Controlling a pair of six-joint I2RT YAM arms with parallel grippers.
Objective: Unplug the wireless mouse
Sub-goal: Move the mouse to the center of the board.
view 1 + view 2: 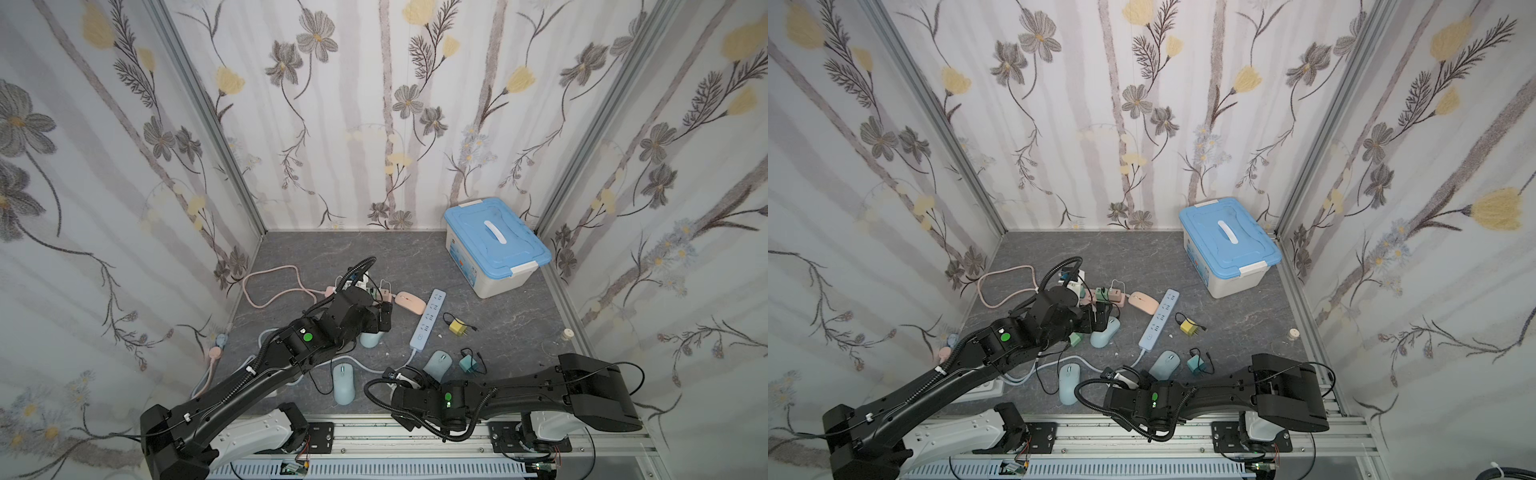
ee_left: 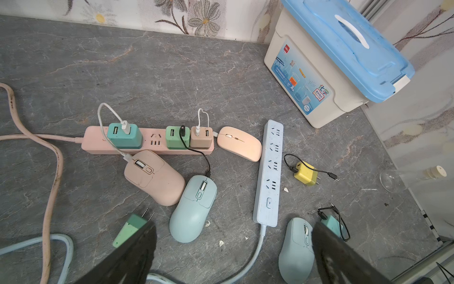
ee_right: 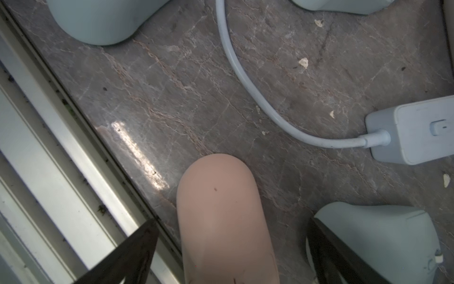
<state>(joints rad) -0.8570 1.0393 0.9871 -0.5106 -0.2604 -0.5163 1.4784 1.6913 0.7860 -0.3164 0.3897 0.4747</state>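
Three mice are cabled to the pink power strip (image 2: 95,142), which lies left of the tabletop's middle, roughly parallel to the far edge.
- Pink mouse (image 2: 153,177): against the strip's near side, with a white cable (image 2: 103,115) looping up to the teal charger (image 2: 124,136).
- Pale blue mouse (image 2: 194,209): pressed against the pink mouse, with a black cable (image 2: 204,157) to the green charger (image 2: 175,137).
- Peach flat mouse (image 2: 239,143): at the strip's right end, with a short white lead to the brown charger (image 2: 201,139).

Left pincer (image 2: 233,223): fingers spread wide, nothing between them, hanging above the pink and pale blue mice. In both top views its arm hides the pink mouse.

Clutter close by:
- A loose green adapter (image 2: 130,228), prongs bare, lies just beside one left finger.
- The blue power strip (image 2: 269,172) runs far-to-near just right of the peach flat mouse, and its cord (image 2: 253,255) curves toward the near edge.
- A yellow charger (image 2: 305,173) sits just right of that strip.
- A second blue mouse (image 2: 296,248) and an aqua adapter (image 2: 331,225) lie by the strip's near end.
- A third blue mouse (image 1: 344,382) lies toward the near edge.

Farther out, a lidded storage box (image 1: 494,245) stands in the far right corner. A corked glass flask (image 2: 436,172) is at the right edge.

Right pincer (image 3: 231,221): low at the near edge, fingers apart. It straddles a pink rounded shell (image 3: 221,209) with a gap on each side; the shell's front is hidden.
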